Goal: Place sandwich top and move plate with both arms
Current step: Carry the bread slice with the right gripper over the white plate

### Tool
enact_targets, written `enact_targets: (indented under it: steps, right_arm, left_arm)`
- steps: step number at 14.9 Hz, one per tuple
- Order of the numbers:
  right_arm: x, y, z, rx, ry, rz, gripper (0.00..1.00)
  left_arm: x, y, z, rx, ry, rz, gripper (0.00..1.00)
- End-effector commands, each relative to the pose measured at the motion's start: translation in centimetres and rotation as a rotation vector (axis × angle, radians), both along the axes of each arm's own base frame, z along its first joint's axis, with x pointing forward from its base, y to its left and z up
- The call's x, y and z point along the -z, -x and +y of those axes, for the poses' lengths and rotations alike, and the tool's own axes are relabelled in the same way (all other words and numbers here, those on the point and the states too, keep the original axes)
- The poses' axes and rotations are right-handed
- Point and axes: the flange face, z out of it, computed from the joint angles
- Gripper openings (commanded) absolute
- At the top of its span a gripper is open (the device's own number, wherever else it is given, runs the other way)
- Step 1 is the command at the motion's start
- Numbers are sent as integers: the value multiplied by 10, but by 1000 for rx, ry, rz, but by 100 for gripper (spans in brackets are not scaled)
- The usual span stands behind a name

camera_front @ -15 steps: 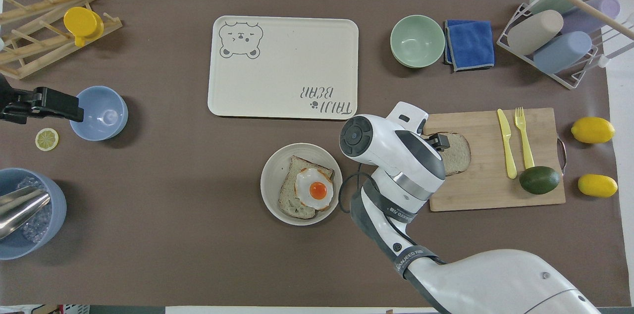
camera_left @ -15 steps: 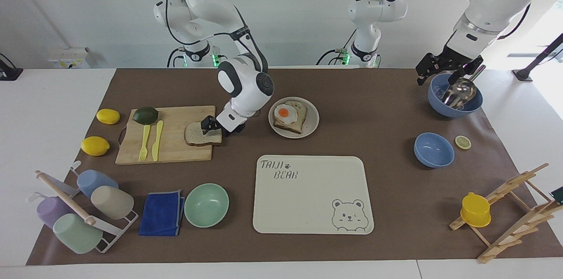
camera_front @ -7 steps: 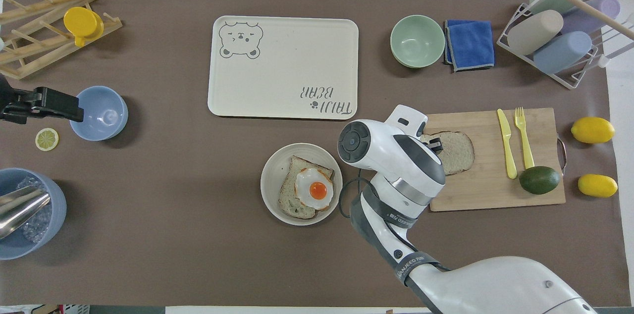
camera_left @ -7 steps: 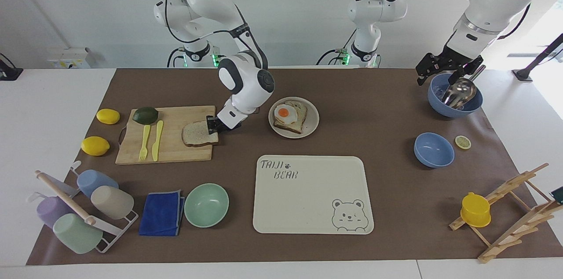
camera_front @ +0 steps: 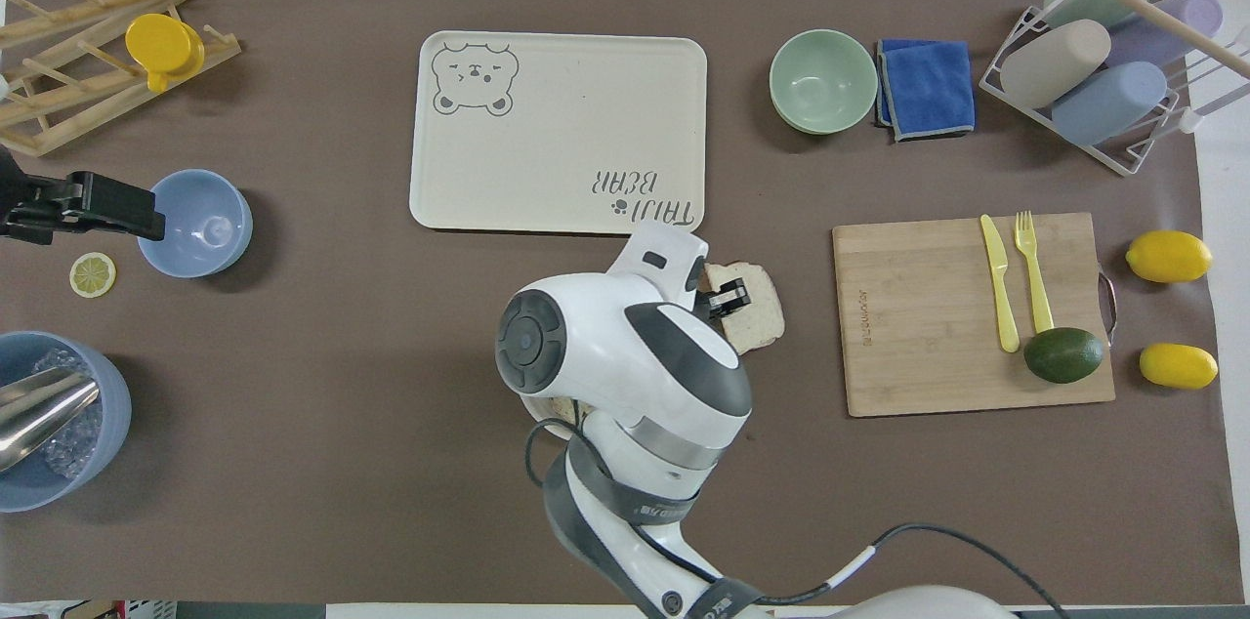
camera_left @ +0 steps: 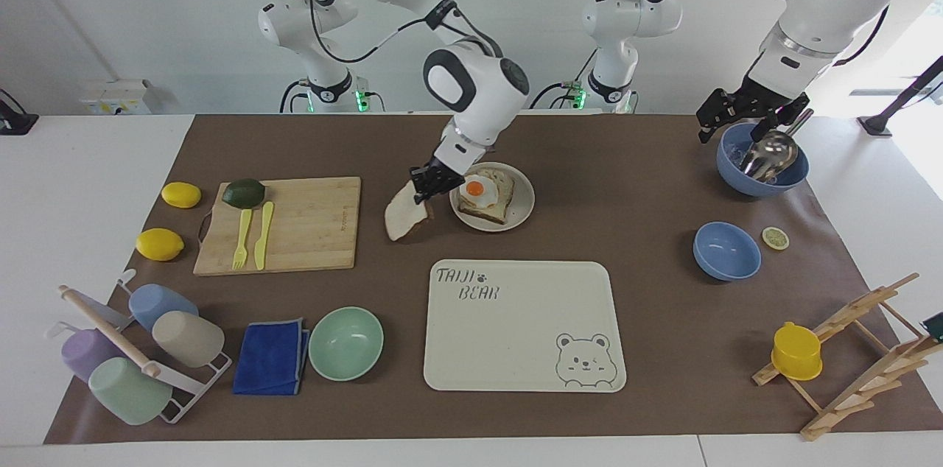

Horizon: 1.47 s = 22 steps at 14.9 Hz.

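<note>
wooden cutting board (camera_left: 291, 220), matt; blue cloth (camera_left: 271, 356); shiny metal scoop (camera_left: 770, 152); matt brown table cover (camera_left: 626, 231).

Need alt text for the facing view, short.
The right tool holds the sandwich top up by one edge, between the cutting board and the plate with egg toast. The left tool waits by the blue bowl.

White table (camera_left: 88, 157), brown mat (camera_left: 626, 187) on it, holding plate (camera_left: 524, 196), tray (camera_left: 516, 334), cutting board (camera_left: 309, 231), bowls, racks.

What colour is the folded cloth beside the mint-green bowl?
The folded cloth is blue with a grey edge, clearest in the overhead view.
</note>
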Motion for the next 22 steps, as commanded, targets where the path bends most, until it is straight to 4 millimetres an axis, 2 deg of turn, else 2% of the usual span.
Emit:
enact_targets:
  steps: [1, 3, 5, 9, 11, 14, 18, 19, 20, 21, 22]
  right_arm:
    - [14, 1, 31, 112, -108, -10, 0]
    - [17, 17, 46, 103, -111, -9, 0]
    - [12, 26, 59, 100, -136, -18, 0]
    - [-13, 36, 77, 80, -116, -26, 0]
    - [-14, 43, 82, 70, -115, -24, 0]
    - [-14, 43, 86, 64, -134, -32, 0]
    - [-4, 44, 90, 50, -168, -39, 0]
    - [-6, 41, 91, 52, -188, -48, 19]
    - [-6, 40, 95, 52, -216, -53, 49]
    - [-6, 39, 98, 63, -253, -47, 64]
    - [-8, 41, 103, 67, -285, -42, 70]
  left_arm:
    - [-4, 6, 3, 7, -17, 1, 100]
    - [-4, 6, 3, 7, -16, 0, 100]
    - [-4, 6, 2, 8, -17, 1, 100]
    - [-4, 6, 2, 8, -17, 1, 100]
    - [-4, 6, 3, 7, -16, 0, 100]
    - [-4, 7, 1, 11, -17, 7, 100]
    - [-3, 7, -2, 16, -17, 7, 100]
    - [-4, 6, -4, 17, -17, 0, 100]
    - [-3, 7, -4, 17, -17, 3, 100]
    - [-3, 7, -4, 17, -17, 4, 100]
    - [-4, 7, -1, 13, -17, 3, 100]
